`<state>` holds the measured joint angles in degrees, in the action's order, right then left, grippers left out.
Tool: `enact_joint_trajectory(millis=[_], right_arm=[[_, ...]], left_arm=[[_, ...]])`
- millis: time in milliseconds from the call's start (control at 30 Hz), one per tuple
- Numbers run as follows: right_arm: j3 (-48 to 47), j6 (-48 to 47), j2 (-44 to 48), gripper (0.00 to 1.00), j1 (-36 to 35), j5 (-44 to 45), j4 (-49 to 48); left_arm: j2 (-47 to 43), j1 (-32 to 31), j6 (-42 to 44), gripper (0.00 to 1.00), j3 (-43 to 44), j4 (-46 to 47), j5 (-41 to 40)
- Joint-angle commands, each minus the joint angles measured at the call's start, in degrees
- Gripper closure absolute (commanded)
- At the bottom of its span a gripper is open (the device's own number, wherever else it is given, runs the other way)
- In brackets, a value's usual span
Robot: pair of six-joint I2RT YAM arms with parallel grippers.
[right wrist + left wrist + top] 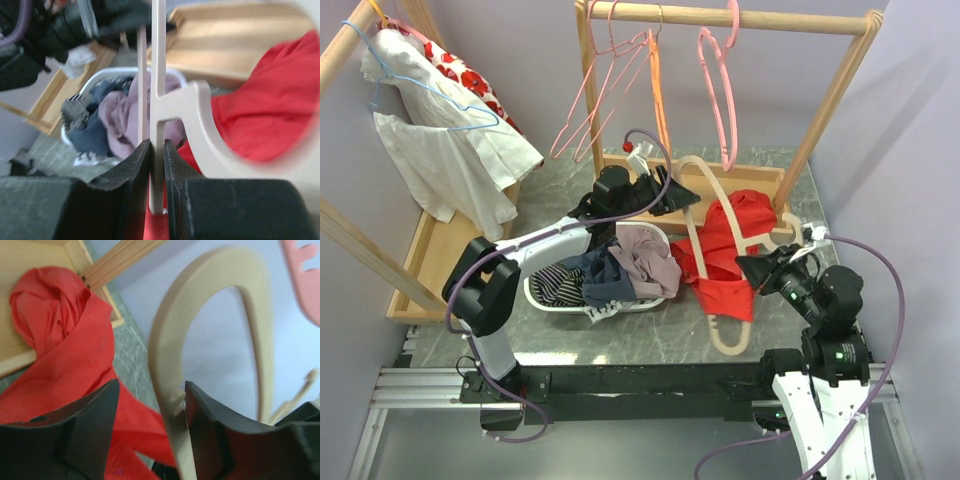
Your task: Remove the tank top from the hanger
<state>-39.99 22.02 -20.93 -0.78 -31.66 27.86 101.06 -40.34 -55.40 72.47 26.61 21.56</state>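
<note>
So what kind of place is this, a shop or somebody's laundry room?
Probably a lab mock-up of a laundry corner: a wooden clothes rail with pink hangers, a basket of clothes on a table.

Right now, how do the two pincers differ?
The left pincer stands open, the cream hanger running between its fingers; the right pincer is clamped shut on that hanger's thin edge. The left pincer reaches over the laundry basket; the right pincer comes from the hanger's other side. Both have black fingers.
</note>
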Motion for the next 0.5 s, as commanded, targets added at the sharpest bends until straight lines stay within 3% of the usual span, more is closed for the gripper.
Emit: enact_joint_trajectory(millis=[0, 267, 467], right_arm=[[-6.24, -6.11, 0.63, 1.00, -0.28, 15.60, -2.72], [-7.21, -7.52, -6.40, 1.00, -0.28, 25.33, -5.79], [-4.49, -4.97, -8.87, 1.00, -0.45, 30.42, -11.85]], left_arm=[[-2.17, -0.80, 4.68, 0.36, 1.98, -4.27, 2.17], [-7.89, -0.88, 5.30, 0.28, -4.43, -3.85, 2.52], [-6.32, -2.72, 4.16, 0.28, -4.45, -0.33, 9.97]])
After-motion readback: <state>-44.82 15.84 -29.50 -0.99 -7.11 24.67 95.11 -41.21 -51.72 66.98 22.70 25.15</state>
